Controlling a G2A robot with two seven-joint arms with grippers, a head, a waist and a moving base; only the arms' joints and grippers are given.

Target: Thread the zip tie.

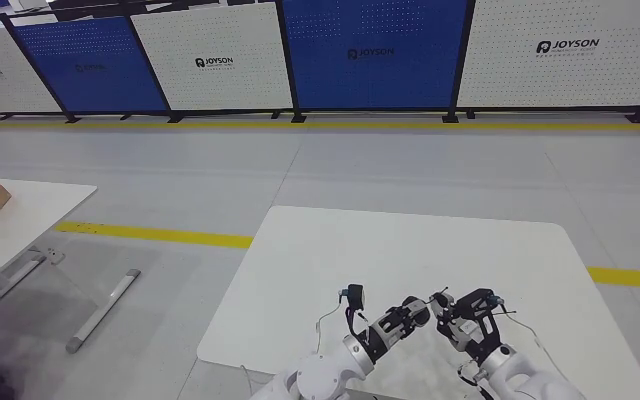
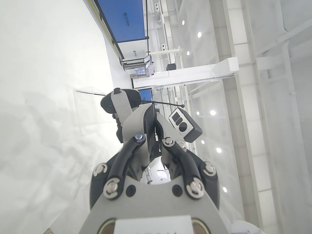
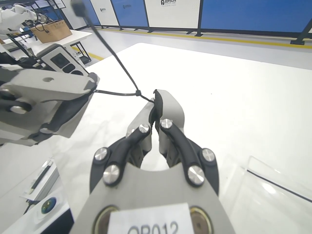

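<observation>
Backdrop: blue and white pegboard panels (image 1: pixel 375 50) line the far side of the room, each printed with a dark logo and a wordmark. A yellow line (image 1: pixel 150 235) crosses the grey floor in front of them.
Far left: a side table (image 1: pixel 40 205) with a cardboard box (image 3: pixel 52 31) on it stands well apart from the work area.
Work surface: the white tabletop (image 1: pixel 420 250) has rounded corners, and both arms are over its near edge.
Left arm: the left end effector (image 3: pixel 91 87) has its fingers pressed together on one end of the black zip tie (image 3: pixel 117 94), holding it in the air above the tabletop.
Strap: it runs taut between the two end effectors. Its small head (image 3: pixel 138 93) sits just beside the right one, and a long tail rises up and leftward from the head.
Right arm: the right end effector (image 3: pixel 154 102) is clamped on the short length of strap next to the head.
Writing: a white sticker (image 3: pixel 151 218) on the right wrist carries dark printed characters, cut off by the frame edge.
Near right: a clear tray (image 3: pixel 273 183) lies on the tabletop near the right end effector, with a thin black strip (image 3: pixel 275 186) lying in it.
</observation>
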